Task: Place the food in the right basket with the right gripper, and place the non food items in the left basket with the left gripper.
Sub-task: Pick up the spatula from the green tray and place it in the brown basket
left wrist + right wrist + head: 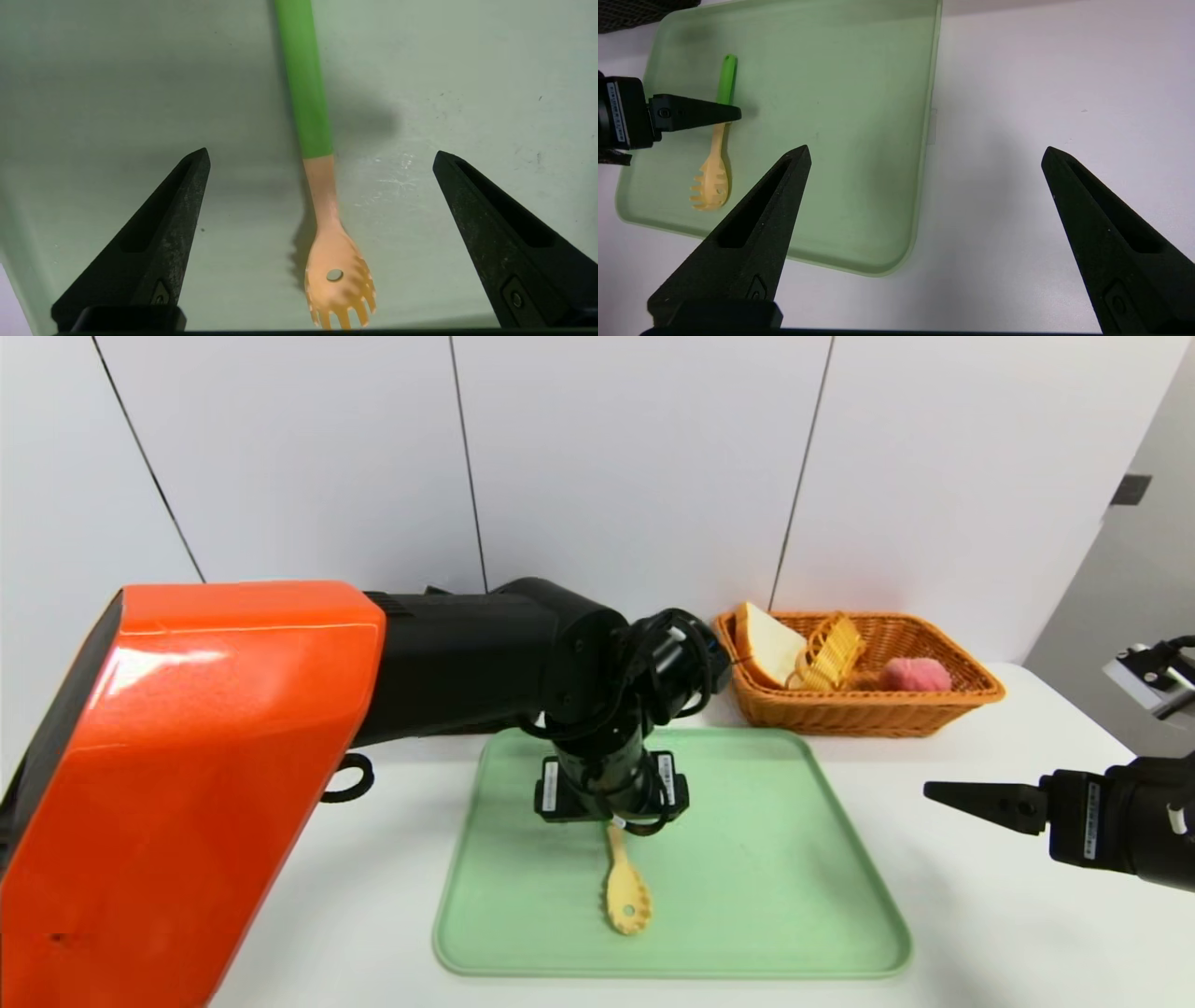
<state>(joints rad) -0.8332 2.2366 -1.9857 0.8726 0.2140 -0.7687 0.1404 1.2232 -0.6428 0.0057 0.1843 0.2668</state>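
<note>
A yellow slotted spoon (627,896) with a green handle (306,93) lies flat on the pale green tray (794,896). My left gripper (611,793) points down over it, open, one finger on each side of the spoon's neck (322,186) and not touching it. My right gripper (971,800) hangs open over the white table to the right of the tray, holding nothing. The orange right basket (971,695) at the back right holds a bread slice (770,649) and a pink piece (915,674). Of the left basket, only a dark woven corner (626,14) shows.
A small yellow ridged piece (831,653) lies inside the orange basket. My left arm's orange shell (187,784) blocks the left side of the head view. The tray (840,140) carries only the spoon (714,172). A white wall stands behind the table.
</note>
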